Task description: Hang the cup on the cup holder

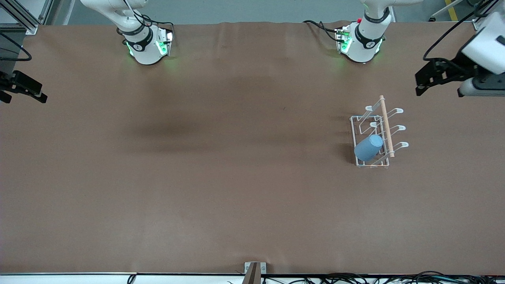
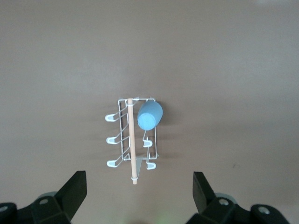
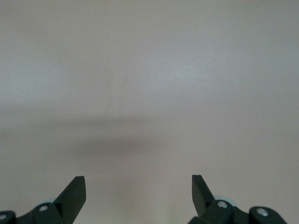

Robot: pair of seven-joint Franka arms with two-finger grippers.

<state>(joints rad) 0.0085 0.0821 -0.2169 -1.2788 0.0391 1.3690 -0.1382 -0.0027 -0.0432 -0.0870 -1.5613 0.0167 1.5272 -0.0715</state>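
toward the left arm's end of the table you have the cup holder [image 1: 373, 140] standing on the brown table [image 1: 197, 177], and the cup [image 1: 368, 148] hangs tilted on one of its prongs — the prong at the end of the rack nearer the front camera, bottom end pointing up and outward. your left gripper [image 1: 428, 79] hovers up in the air at that same end of the table, near the edge, its fingers [image 2: 74, 191] spread wide with nothing between them. your right gripper [image 1: 21, 88] waits over the right arm's end — fingers [image 3: 74, 193] also parted and empty.
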